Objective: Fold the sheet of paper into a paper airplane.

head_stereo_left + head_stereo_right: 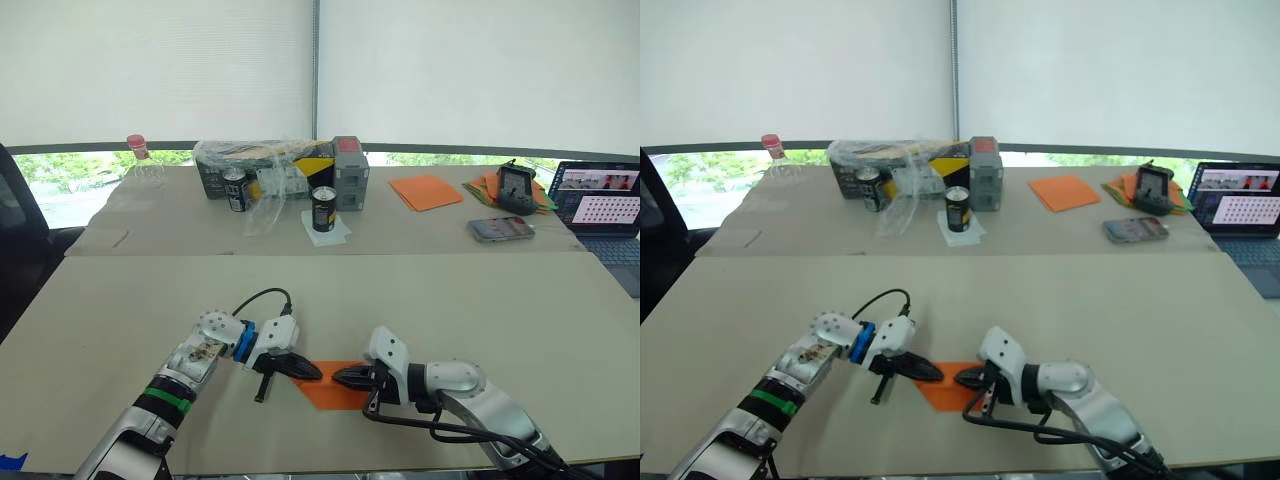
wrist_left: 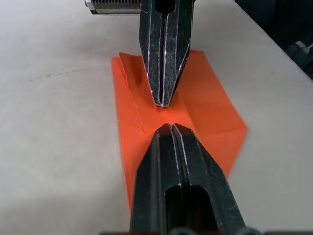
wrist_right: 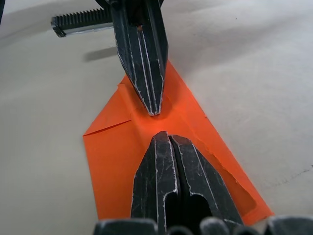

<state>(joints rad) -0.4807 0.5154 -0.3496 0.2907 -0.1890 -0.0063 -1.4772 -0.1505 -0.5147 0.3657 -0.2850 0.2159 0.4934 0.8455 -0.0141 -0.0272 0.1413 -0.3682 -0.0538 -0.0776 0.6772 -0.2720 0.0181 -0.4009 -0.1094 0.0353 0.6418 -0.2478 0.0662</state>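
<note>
Orange and already creased, the sheet of paper [image 1: 335, 387] lies flat near the front edge of the bench [image 1: 480, 300], folded to a small wedge-like shape between the two claws. The left claw [image 1: 312, 373] and right claw [image 1: 342, 377], each with fingers pressed together and holding nothing, point tip to tip over the paper's middle. Judging by the folds, the plane looks partly made; how many layers lie beneath is hidden.
</note>
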